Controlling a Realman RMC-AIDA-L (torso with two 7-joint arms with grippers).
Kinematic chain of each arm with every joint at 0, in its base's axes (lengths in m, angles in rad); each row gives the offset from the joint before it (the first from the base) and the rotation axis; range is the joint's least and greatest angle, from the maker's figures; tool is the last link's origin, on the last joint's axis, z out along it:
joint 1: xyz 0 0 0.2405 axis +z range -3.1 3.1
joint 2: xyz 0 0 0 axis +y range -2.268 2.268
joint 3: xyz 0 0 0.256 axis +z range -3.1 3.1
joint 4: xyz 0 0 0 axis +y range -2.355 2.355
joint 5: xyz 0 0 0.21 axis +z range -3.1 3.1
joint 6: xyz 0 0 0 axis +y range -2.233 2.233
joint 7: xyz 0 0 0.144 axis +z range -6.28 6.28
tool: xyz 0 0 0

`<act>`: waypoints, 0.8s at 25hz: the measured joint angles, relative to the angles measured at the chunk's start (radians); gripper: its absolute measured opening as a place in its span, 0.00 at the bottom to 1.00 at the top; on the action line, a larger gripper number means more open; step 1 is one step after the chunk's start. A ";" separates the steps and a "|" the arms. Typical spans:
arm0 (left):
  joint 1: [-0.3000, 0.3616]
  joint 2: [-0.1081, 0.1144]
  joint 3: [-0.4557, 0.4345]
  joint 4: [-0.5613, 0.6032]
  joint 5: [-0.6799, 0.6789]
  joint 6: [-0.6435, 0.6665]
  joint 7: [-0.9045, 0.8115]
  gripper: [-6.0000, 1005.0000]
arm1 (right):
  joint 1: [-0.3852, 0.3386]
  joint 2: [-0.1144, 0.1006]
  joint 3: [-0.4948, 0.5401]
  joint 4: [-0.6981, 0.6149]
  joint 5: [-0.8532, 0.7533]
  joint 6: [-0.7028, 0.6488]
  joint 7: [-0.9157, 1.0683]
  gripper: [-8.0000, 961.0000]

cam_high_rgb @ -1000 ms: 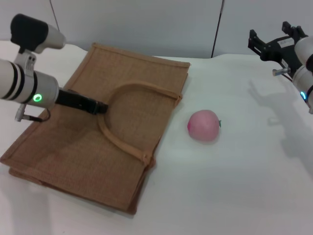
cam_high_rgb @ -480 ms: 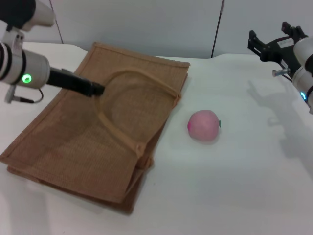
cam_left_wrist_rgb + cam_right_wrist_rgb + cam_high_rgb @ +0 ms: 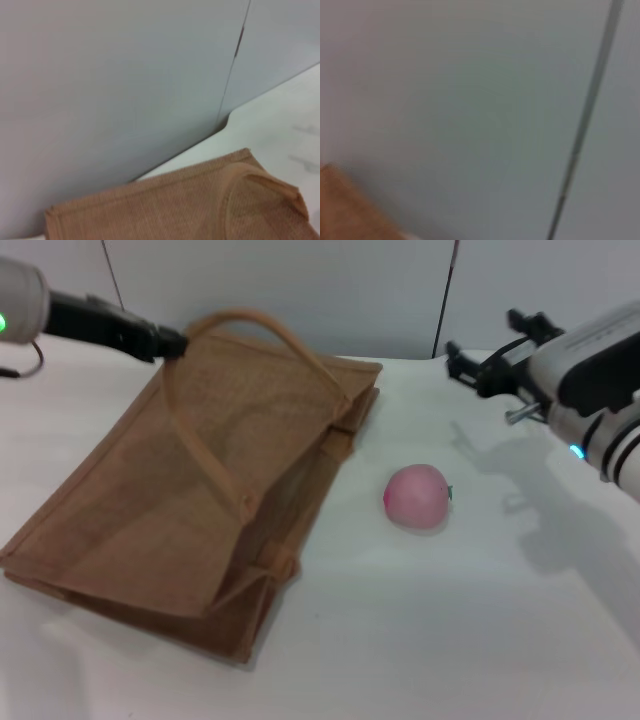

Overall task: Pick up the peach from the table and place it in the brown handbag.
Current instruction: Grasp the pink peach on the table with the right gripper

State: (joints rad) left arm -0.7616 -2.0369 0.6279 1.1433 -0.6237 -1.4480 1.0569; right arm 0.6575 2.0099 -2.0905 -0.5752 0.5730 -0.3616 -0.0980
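The left gripper (image 3: 172, 341) is clamped on the brown handbag's (image 3: 170, 510) handle (image 3: 255, 328), lifting it; the open right gripper (image 3: 478, 365) hovers beyond the peach (image 3: 417, 497), whose stem points toward it.

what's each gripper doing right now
Left gripper: shut on the bag's handle, lifting it above the bag.
Right gripper: open, holding nothing, beyond the peach.

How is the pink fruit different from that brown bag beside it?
The peach is small, round and smooth pink; the brown handbag is large, flat, coarse woven tan. The peach lies untouched, while the left pincer lifts the handbag's handle. Both rest on the white table.
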 joint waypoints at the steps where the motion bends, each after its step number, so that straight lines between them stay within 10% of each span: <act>1: 0.003 0.000 0.001 0.037 -0.002 -0.017 -0.008 0.12 | -0.006 -0.003 0.001 -0.028 -0.025 0.035 0.000 0.93; 9: 0.002 -0.004 0.026 0.243 -0.011 -0.112 -0.056 0.11 | -0.164 -0.047 0.089 -0.441 -0.275 0.357 -0.001 0.93; 20: 0.005 -0.003 0.085 0.330 -0.028 -0.129 -0.090 0.10 | -0.244 -0.047 0.120 -0.870 -0.414 0.943 -0.002 0.93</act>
State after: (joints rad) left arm -0.7569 -2.0395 0.7125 1.4728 -0.6514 -1.5770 0.9668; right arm 0.4138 1.9627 -1.9704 -1.4448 0.1593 0.5818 -0.0997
